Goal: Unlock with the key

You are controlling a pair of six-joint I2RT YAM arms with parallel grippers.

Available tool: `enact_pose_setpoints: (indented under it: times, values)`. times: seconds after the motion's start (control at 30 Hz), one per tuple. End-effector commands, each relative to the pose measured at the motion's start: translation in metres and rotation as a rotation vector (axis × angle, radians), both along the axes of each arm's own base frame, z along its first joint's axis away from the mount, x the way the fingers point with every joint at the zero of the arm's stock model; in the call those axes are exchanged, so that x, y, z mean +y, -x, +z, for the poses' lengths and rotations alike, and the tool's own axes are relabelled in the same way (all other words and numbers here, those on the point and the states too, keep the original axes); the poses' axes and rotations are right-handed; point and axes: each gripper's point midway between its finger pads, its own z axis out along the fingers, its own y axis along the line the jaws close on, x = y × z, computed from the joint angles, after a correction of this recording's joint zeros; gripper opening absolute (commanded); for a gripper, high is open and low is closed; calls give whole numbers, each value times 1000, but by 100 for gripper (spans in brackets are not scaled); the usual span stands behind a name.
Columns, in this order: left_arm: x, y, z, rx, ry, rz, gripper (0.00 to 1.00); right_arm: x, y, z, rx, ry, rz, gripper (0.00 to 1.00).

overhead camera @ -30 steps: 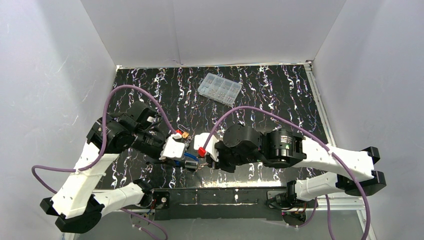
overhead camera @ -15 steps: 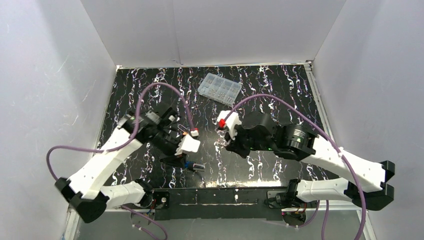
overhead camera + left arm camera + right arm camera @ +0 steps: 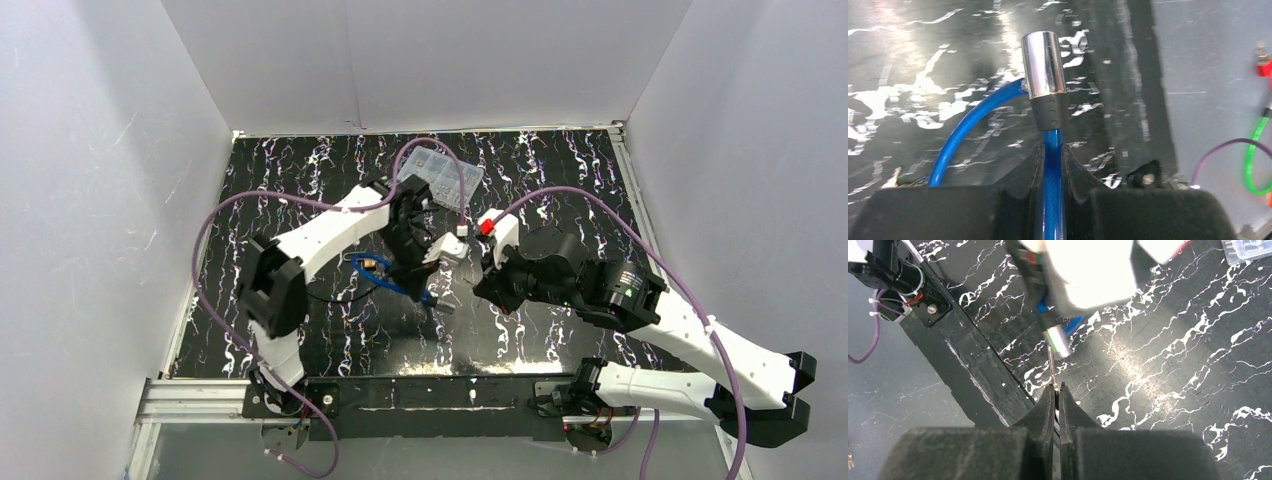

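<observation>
The lock is a blue cable [image 3: 1052, 165] ending in a chrome cylinder [image 3: 1044, 65] with a black collar. My left gripper [image 3: 1052, 150] is shut on the cable just below that collar, and the cylinder sticks out past its fingertips. From above, the cable loop [image 3: 375, 272] hangs above the mat with the cylinder [image 3: 440, 305] at its lower right. My right gripper [image 3: 1058, 386] is shut on the key [image 3: 1052, 365]. The key's thin blade points at the cylinder's end [image 3: 1057, 340]. Whether its tip is inside, I cannot tell.
A clear plastic organiser box [image 3: 440, 178] lies at the back of the black marbled mat [image 3: 560, 180]. A black rail [image 3: 430, 392] runs along the near edge, also in the right wrist view [image 3: 973, 370]. White walls enclose three sides.
My left arm has swung from the left to the middle of the mat, carrying the cable lock with it. My right gripper has drawn back to the right with the key.
</observation>
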Motion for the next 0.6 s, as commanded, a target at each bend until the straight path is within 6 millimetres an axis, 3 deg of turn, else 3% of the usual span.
enact_pose_setpoints:
  times: [0.0, 0.1, 0.23, 0.43, 0.57]
  values:
    - [-10, -34, 7, -100, -15, -80, 0, 4, -13, 21, -30, -87, -60, 1]
    - [-8, -33, 32, -109, -22, -109, 0, -2, -17, 26, -38, -98, -82, 1]
    - [8, -9, 62, -115, 2, -120, 0, -13, -24, 39, -69, -116, -113, 1]
    - [33, 55, 96, -125, 34, -114, 0, -13, -29, 50, -80, -136, -102, 1]
    - [46, 107, 100, 93, -17, -94, 0, -10, -33, 48, -74, -141, -103, 1]
